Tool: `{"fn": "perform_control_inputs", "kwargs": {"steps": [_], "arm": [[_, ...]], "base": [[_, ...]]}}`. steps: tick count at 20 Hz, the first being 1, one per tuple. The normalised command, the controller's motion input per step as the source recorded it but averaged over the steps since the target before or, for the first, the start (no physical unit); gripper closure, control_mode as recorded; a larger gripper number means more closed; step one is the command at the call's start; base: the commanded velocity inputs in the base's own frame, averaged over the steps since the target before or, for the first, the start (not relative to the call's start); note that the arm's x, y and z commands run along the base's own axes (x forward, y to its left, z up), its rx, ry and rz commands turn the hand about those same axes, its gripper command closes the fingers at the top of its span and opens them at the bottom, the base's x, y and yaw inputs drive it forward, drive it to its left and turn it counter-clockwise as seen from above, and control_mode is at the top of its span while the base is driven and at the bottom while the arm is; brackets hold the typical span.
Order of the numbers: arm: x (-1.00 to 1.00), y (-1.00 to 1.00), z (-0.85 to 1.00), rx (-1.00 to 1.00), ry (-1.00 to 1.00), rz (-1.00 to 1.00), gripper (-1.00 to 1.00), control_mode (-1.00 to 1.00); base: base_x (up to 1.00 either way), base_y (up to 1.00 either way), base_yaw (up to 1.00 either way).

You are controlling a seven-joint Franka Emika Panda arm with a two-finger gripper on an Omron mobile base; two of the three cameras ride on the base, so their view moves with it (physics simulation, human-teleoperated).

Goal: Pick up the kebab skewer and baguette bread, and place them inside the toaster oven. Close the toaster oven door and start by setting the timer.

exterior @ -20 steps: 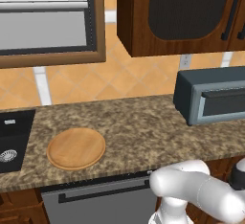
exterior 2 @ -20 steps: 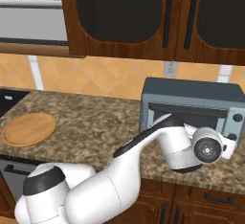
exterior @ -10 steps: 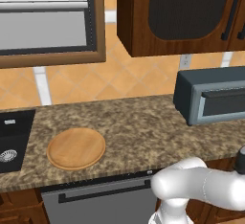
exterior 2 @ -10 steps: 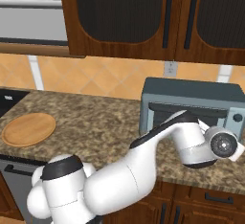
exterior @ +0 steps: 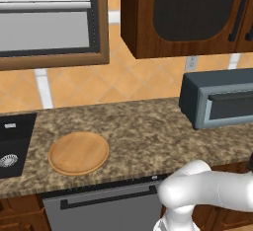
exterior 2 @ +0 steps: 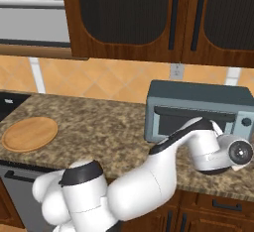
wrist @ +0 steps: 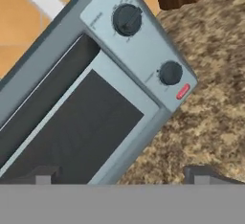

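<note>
Fingers (wrist: 122,174): spread wide, nothing between them; two dark tips at bottom of hand view, one to each side of the door's lower corner.
Door (wrist: 72,132): shut, dark window, straight ahead of fingers and close; long axis slanting from lower left to upper right in hand view.
Control panel: beyond the door's end, up and to the right of the fingers. Large knob (wrist: 127,19) farther, small knob (wrist: 171,72) nearer, red button (wrist: 183,91) beside it.
Oven (exterior 2: 198,108): on worktop (exterior: 138,131) at its right end, against tiled wall, arm reaching across its front.
Board (exterior: 79,153): round, wooden, bare, well apart to the left, near sink (exterior: 12,143).
Skewer, bread: whereabouts cannot be told.
Likely next: timer knob.
</note>
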Motion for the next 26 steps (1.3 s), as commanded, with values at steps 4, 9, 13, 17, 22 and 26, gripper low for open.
{"fn": "perform_control_inputs", "kwargs": {"steps": [4,9,13,17,22,26], "arm": [[0.01,-0.43,-0.17,0.23,-0.01,-0.17,-1.0,-1.0],[0.15,-0.32,-0.22,0.02,-0.03,-0.21,-1.0,-1.0],[0.25,-0.18,-0.25,0.11,-0.15,-0.04,-1.0,-1.0],[0.2,-0.16,-0.28,0.1,-0.15,-0.03,-1.0,-1.0],[0.04,-0.31,-0.16,0.06,-0.15,-0.04,-1.0,-1.0],[0.04,-0.53,0.0,0.0,-0.1,-0.03,-1.0,-1.0]], "base": [[0.0,0.0,0.0],[0.0,0.0,0.0],[0.0,0.0,0.0],[0.0,0.0,0.0],[0.0,0.0,0.0],[0.0,0.0,0.0]]}}
